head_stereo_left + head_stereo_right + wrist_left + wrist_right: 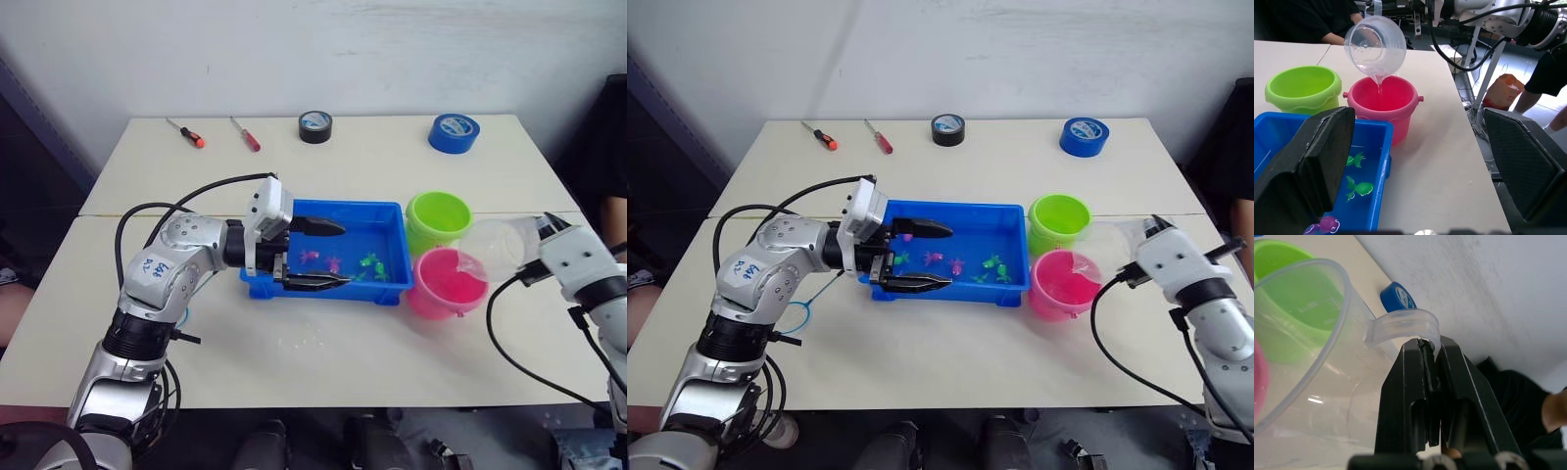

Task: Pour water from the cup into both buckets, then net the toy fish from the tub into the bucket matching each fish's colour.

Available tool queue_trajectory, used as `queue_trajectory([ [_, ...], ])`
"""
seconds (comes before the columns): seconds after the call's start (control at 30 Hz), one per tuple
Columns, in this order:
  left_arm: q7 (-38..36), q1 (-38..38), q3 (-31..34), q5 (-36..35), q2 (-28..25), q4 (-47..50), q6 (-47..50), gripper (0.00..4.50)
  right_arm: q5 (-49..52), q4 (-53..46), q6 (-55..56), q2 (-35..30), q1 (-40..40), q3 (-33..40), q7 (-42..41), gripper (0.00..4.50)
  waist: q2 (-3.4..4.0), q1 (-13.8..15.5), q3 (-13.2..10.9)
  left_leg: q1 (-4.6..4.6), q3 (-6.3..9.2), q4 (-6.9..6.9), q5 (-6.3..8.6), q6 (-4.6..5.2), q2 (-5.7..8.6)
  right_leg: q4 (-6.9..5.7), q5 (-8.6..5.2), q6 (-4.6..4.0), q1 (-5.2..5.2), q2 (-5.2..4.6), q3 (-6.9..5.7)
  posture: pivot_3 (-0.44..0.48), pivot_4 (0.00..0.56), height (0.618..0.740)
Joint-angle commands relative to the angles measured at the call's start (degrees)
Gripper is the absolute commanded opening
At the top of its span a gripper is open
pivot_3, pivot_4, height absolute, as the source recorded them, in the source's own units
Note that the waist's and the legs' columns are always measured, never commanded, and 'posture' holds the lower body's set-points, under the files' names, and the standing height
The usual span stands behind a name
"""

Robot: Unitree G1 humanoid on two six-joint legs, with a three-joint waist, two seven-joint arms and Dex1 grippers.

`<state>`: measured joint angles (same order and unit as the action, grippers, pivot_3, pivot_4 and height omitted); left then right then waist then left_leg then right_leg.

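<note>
Right gripper (1431, 348): clamped tight on the clear handle of the cup (1375, 46), fingers pressed together around it.
Cup: held tipped on its side above the pink bucket (448, 283), lip pointed down; a thin stream of water is seen in the left wrist view falling into that bucket.
Pink bucket: standing upright on the table (392, 343), just off the tub's right end, touching or nearly touching the green bucket behind it.
Green bucket (438, 221): upright, close by the tub's far right corner; whether water is inside cannot be told.
Tub (384, 210): blue, set near the middle of the table, water held in it.
Fish: pink ones (312, 258) and green ones (370, 262) are seen lying in the tub, spread across it.
Left gripper (324, 254): fingers spread wide apart, nothing held, poised over the tub's left half, one finger over the tub's inside and one over the near rim.
Far edge of table: black tape roll (315, 126), blue tape roll (454, 132), two screwdrivers (184, 132).
</note>
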<state>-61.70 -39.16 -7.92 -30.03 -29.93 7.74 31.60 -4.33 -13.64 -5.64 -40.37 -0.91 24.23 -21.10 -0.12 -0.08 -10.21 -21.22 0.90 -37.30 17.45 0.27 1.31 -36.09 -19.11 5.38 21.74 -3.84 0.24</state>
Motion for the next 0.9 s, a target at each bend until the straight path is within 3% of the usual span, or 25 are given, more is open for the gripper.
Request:
queue_trajectory([
  [0.03,-0.12,-0.69,0.98,0.57,-0.03,-0.59,-1.58,4.50,2.60,-0.41,-0.71,-1.58,-1.40,2.69,-1.32,0.09,0.00,-0.01,0.00,0.00,0.00,0.00,0.00,0.00,0.00,0.00,0.00,0.00,0.00,0.00,0.00,0.000,0.150,0.736],
  [0.3,0.26,-1.94,0.84,1.84,0.20,-2.11,-2.11,4.50,19.26,1.89,-19.20,0.84,-9.63,6.77,-3.71,0.09,0.00,-0.01,0.00,0.01,0.00,-0.01,0.00,0.01,-0.03,-0.02,0.00,0.00,0.00,0.01,0.02,0.000,0.150,0.736],
  [0.43,1.97,-3.41,1.40,2.66,0.88,-3.46,-2.26,4.50,21.94,4.81,-25.15,-0.22,-16.64,6.65,-1.33,0.09,0.00,-0.01,0.00,-0.01,-0.02,-0.04,0.00,0.03,-0.01,-0.02,0.00,0.00,0.00,-0.02,0.02,0.000,0.150,0.736],
  [0.63,2.34,-4.73,1.82,2.51,1.39,-5.07,-1.82,4.50,17.62,12.15,-24.08,-2.97,-24.87,0.69,0.08,0.09,0.00,-0.11,0.00,-0.09,-0.06,0.04,0.00,0.03,-0.01,-0.13,0.00,0.00,0.19,-0.02,0.04,0.000,0.150,0.736],
  [0.9,2.33,-6.63,1.66,3.89,2.59,-9.11,-3.20,4.50,2.37,26.23,-9.18,-5.88,-33.58,-13.07,4.31,0.09,0.00,-0.17,0.00,-0.48,-0.44,-0.12,-0.08,0.04,0.01,-0.80,0.00,0.00,0.85,-0.01,0.28,0.000,0.150,0.736],
])
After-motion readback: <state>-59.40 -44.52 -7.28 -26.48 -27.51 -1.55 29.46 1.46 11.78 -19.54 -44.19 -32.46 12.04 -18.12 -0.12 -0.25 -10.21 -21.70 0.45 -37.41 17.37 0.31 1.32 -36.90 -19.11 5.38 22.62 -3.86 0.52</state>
